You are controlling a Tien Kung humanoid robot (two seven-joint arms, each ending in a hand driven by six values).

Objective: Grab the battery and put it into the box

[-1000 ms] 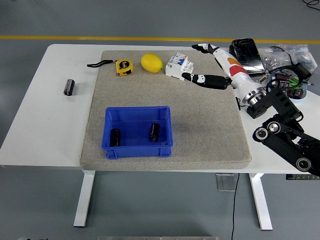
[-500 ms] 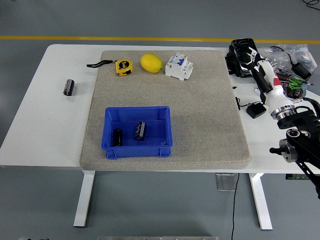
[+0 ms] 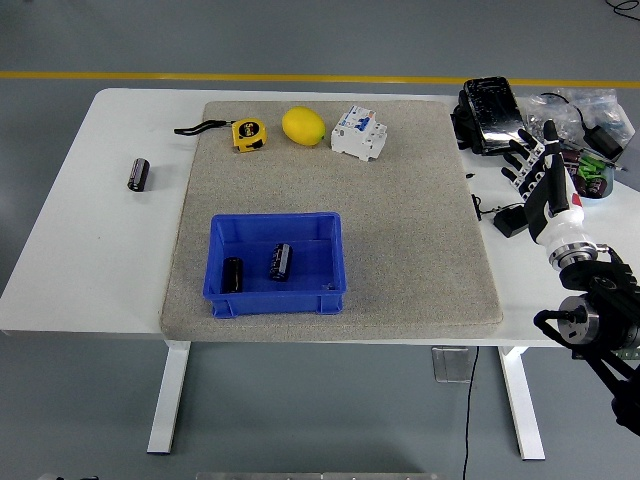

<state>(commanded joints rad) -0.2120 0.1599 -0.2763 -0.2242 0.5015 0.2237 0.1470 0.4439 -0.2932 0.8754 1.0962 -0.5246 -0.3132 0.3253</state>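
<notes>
2 black cylindrical batteries (image 3: 232, 274) lie in the blue box (image 3: 277, 299).

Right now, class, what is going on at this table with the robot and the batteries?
Nothing is being handled at this moment. The robot's right hand hangs over the table's right side with its fingers spread and empty, well away from the blue box. Two batteries already lie inside the box. One battery is not yet in it and lies on the white table, left of the grey mat. The left hand is out of view.
</notes>
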